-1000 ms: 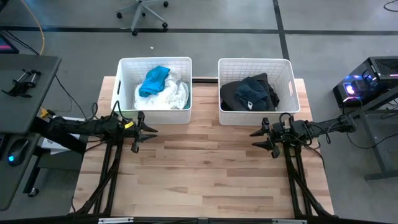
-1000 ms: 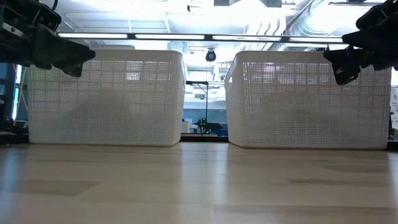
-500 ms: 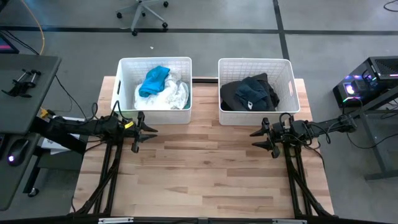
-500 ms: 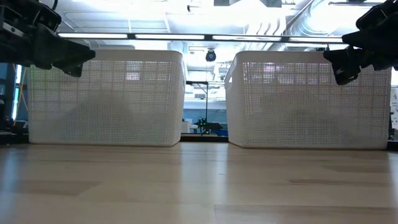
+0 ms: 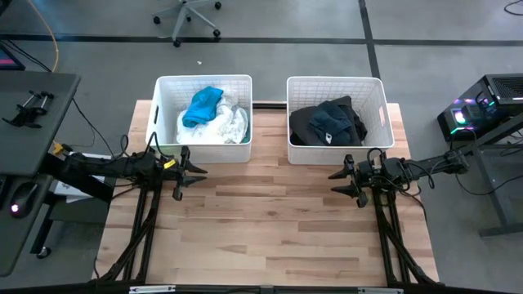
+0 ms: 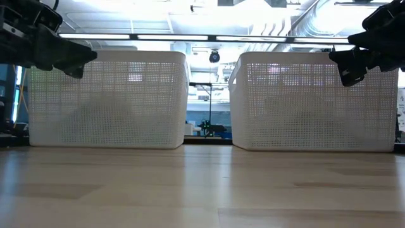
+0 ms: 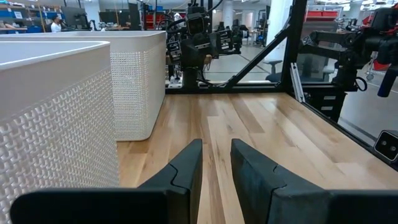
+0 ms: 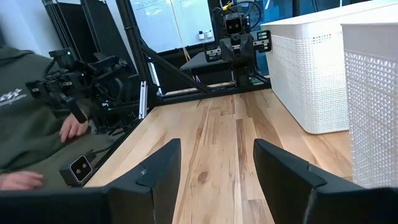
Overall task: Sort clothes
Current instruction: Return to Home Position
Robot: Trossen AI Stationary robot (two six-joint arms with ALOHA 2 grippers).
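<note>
At the far side of the wooden table (image 5: pixel 270 233) the left basket (image 5: pixel 204 80) holds a bright blue garment (image 5: pixel 203 106) lying on white clothes (image 5: pixel 227 126); beside it, apart, the right basket (image 5: pixel 335 80) holds dark clothes (image 5: pixel 306 124), black and dark grey, with a navy piece (image 5: pixel 333 124) on top; the left gripper (image 5: pixel 198 174) hovers near the left basket's front wall, fingers a narrow gap apart, holding nothing; the right gripper (image 5: pixel 333 183) hovers near the right basket's front wall, fingers spread wider, likewise empty.
</note>
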